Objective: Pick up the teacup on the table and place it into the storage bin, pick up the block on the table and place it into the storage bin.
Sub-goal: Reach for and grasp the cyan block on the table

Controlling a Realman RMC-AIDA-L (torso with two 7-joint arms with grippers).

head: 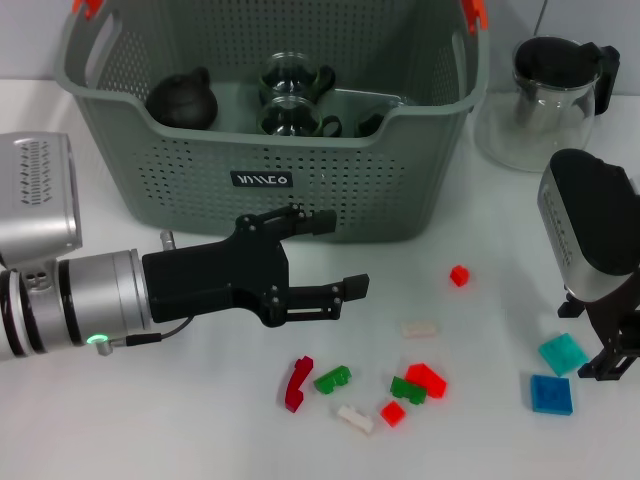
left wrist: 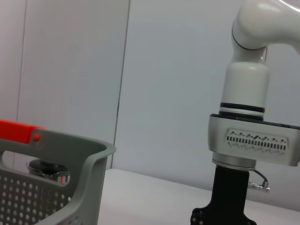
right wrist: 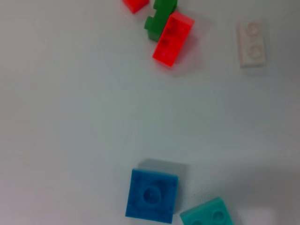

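The grey-green storage bin (head: pixel 270 180) stands at the back of the table; its corner (left wrist: pixel 89 157) also shows in the left wrist view. Two glass teacups (head: pixel 292 75) (head: pixel 290 118) sit inside it. Several small blocks lie on the white table in front, among them a red block (head: pixel 427 379) (right wrist: pixel 172 38), a blue block (head: pixel 551 393) (right wrist: pixel 152 194) and a teal block (head: pixel 562 352) (right wrist: pixel 208 216). My left gripper (head: pixel 335 255) hovers open and empty in front of the bin, above the table. My right gripper (head: pixel 605 362) hangs at the right edge beside the teal block.
A dark teapot (head: pixel 183 100) and a glass dish (head: pixel 375 105) share the bin. A glass teapot with black lid (head: pixel 555 95) stands at the back right. Green (head: pixel 332 379), white (head: pixel 355 418) and dark red (head: pixel 297 383) blocks lie below the left gripper.
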